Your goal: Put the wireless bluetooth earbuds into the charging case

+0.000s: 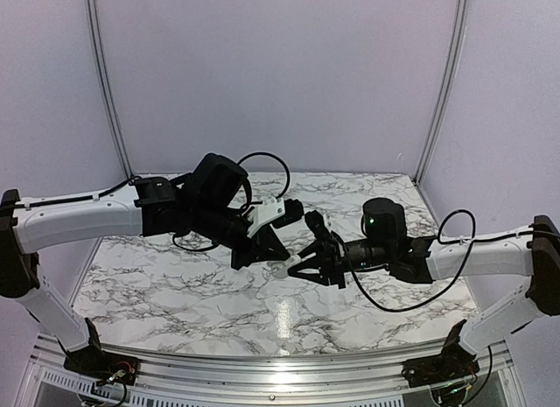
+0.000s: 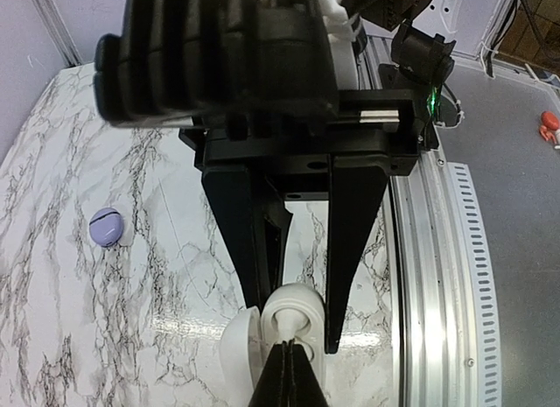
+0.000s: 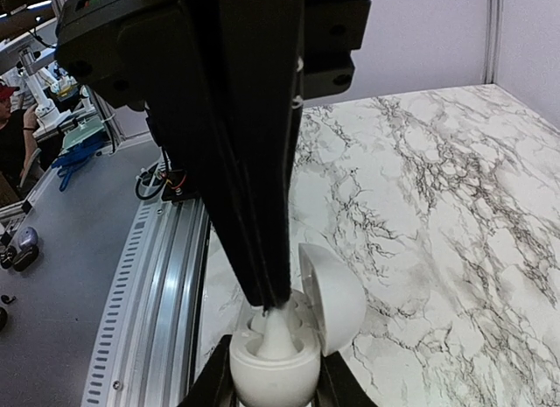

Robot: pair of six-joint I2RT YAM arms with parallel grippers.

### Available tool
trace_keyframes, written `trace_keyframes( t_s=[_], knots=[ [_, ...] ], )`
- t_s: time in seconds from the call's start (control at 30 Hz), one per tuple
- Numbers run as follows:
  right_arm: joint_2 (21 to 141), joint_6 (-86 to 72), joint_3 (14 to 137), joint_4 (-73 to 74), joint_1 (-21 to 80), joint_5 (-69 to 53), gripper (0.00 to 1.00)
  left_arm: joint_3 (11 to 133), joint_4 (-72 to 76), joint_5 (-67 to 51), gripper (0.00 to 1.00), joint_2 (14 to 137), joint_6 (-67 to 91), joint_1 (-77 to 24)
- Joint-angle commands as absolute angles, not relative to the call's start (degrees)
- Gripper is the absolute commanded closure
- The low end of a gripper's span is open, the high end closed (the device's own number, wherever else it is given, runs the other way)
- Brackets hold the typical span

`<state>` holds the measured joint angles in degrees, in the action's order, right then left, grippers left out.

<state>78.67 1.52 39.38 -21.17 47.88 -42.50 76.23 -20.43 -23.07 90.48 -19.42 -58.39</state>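
the right gripper [image 2: 297, 326] is clamping the white case [image 3: 273, 372] between its two fingers, holding it upright over the marble table [image 1: 175, 289], about midway between the left and right edges and somewhat nearer the near edge than the far one; whether the case is resting on the table or is lifted just off it, i cannot tell. the lid [image 3: 337, 293] is standing open, tipped to one side, so the sockets are facing up. the left gripper [image 3: 271, 298] is reaching down from above with its jaws almost together, pinching a whitish earbud [image 3: 278, 333] whose lower end is sitting in a socket. a lilac bud [image 2: 107, 226] is lying alone on the table, well apart from the case, toward the far edge. the step in hand is looking like the seating of the whitish earbud, close to done but not finished, since it is standing proud of the socket rather than lying flush. doing it well is calling for a straight, gentle push along the socket while the right gripper is bracing the case against tipping; any sideways drag is risking a twist of the case in its grip or a knock on the lid. the left jaws should be opening only once the earbud is resting by itself, then lifting straight up clear of the lid
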Motion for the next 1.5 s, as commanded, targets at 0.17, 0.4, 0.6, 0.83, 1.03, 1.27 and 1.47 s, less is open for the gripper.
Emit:
trace_keyframes(
  t_s=[0.17,0.4,0.6,0.83,1.03,1.27,1.47],
  knots=[
    [76.5,1.8,40.6,-29.3,48.1,-41.9,1.0,75.2,-23.4,-18.3,0.89,84.3,-21.1,-57.0],
    [77.0,1.8,40.5,-28.4,48.2,-41.6,1.0,73.7,-23.0,-18.2,0.88,81.4,-21.6,-56.2],
    [77.1,1.9,40.8,-28.2,48.2,-41.4,1.0,72.6,-23.1,-20.6,0.88,81.7,-21.4,-56.2],
    [76.8,2.0,40.2,-29.0,48.1,-42.8,1.0,70.3,-19.5,-23.1,0.74,80.7,-17.8,-53.7],
    [76.2,2.8,40.4,-28.3,48.1,-43.2,1.0,65.8,-14.8,-22.8,0.37,77.6,-17.4,-52.5],
    [76.4,2.6,41.6,-28.9,48.1,-44.4,1.0,64.1,-12.8,-28.0,0.01,78.5,-17.2,-52.7],
    [77.2,1.3,42.3,-30.3,48.1,-45.0,1.0,64.6,-11.5,-27.7,0.01,79.7,-18.6,-55.4]
  ],
)
